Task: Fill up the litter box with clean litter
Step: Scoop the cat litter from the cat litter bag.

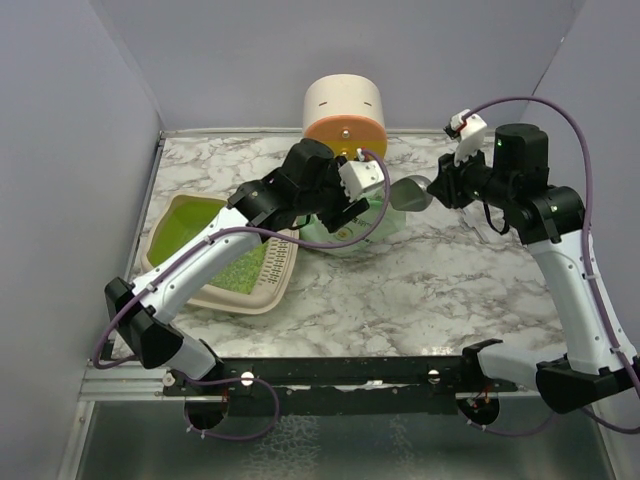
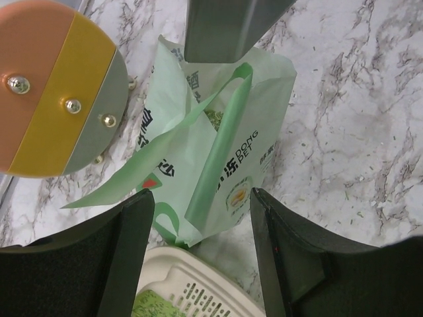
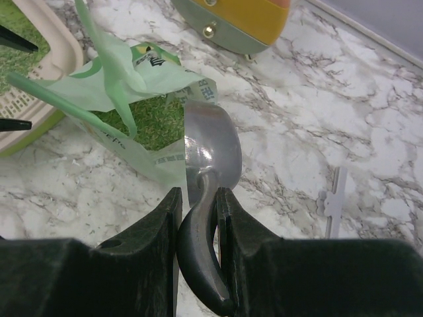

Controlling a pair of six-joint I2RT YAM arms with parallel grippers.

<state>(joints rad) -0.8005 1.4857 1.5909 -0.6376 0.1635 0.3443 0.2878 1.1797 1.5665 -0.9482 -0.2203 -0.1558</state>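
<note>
The litter box (image 1: 190,225) lies at the left, cream with a lime-green inside, a slotted panel and some granules in it; its rim shows in the left wrist view (image 2: 192,281). The mint-green bag (image 1: 372,222) stands open beside it, with greenish litter (image 3: 155,122) inside. My left gripper (image 1: 350,212) is open and empty, hovering over the bag (image 2: 218,145), its fingers wide apart (image 2: 201,218). My right gripper (image 1: 440,190) is shut on the handle of the grey metal scoop (image 3: 211,152), whose bowl sits at the bag's open mouth (image 1: 408,193).
A cream cylinder (image 1: 345,115) with an orange, yellow and teal face (image 2: 59,92) stands at the back, close behind the bag. A small white cross-shaped piece (image 3: 334,201) lies on the marble to the right. Grey walls close in left, back and right.
</note>
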